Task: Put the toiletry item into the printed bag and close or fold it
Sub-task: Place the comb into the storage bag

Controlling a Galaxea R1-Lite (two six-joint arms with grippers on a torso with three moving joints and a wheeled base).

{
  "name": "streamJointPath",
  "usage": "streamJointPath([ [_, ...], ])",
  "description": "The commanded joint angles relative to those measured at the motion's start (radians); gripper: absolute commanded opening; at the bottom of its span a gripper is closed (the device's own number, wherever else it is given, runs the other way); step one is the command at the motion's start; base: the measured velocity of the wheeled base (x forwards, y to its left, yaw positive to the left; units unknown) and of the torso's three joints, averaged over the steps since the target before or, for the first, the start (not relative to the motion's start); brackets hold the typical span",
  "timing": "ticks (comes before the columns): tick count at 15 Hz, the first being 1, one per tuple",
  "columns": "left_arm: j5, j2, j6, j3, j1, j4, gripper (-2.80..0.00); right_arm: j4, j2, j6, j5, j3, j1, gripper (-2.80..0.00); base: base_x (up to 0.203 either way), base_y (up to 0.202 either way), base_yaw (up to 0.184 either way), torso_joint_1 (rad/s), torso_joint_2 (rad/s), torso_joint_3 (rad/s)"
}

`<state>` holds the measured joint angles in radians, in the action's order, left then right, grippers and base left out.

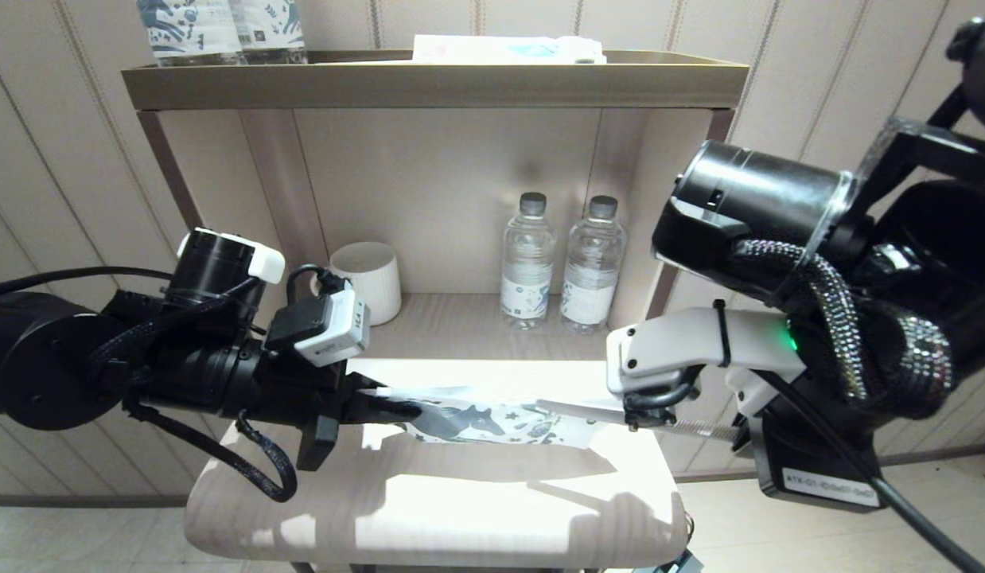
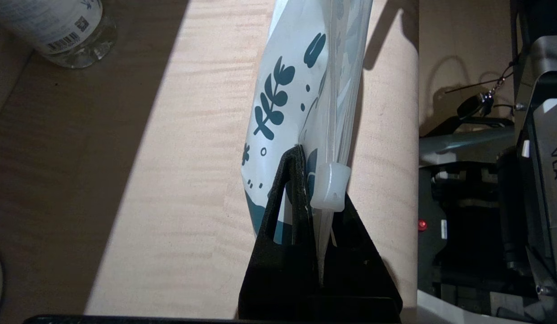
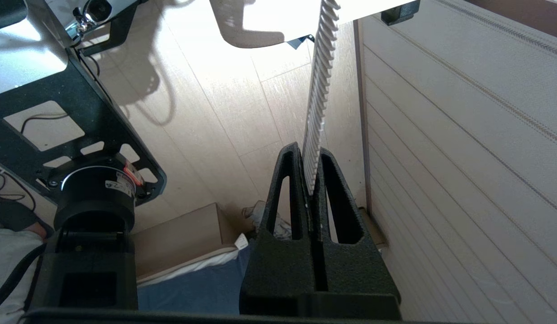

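Horse-print bag (image 1: 492, 422) held level; white comb (image 1: 699, 430) beside.

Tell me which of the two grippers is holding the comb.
The right gripper: it is shut on the comb. The left gripper grips the bag.

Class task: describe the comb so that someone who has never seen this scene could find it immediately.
Start at the pale wooden table below the shelf unit. At its right edge, the right end effector grips the comb, reaching toward the printed bag. Only it is slim, white and finely toothed.
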<state>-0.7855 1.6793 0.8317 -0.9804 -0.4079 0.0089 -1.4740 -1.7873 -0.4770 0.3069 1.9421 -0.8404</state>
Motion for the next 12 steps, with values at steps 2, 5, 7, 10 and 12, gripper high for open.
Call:
streamJointPath([
  [2,-0.004,0.007,0.004,0.0,0.0,0.0,-2.8,-0.008,-0.001,-0.003,0.001,0.0,-0.002,-2.8,0.0,0.0,0.0,0.0,0.0,0.0],
  [5,-0.006,0.003,0.004,0.003,0.0,0.0,-2.8,-0.006,0.0,-0.005,0.001,0.0,-0.002,-2.8,0.0,0.0,0.0,0.0,0.0,0.0],
  [7,-0.006,-0.006,0.004,0.007,0.0,0.0,-2.8,-0.007,0.009,-0.007,0.002,0.0,0.0,-2.8,0.0,0.0,0.0,0.0,0.0,0.0],
  [10,-0.006,-0.016,0.006,0.015,0.0,0.0,-2.8,-0.012,0.022,-0.008,0.001,0.0,-0.002,-2.8,0.0,0.0,0.0,0.0,0.0,0.0],
  [12,-0.006,-0.034,0.006,0.021,-0.001,0.0,-2.8,-0.014,0.02,-0.008,0.001,0.0,-0.002,-2.8,0.0,0.0,0.0,0.0,0.0,0.0],
])
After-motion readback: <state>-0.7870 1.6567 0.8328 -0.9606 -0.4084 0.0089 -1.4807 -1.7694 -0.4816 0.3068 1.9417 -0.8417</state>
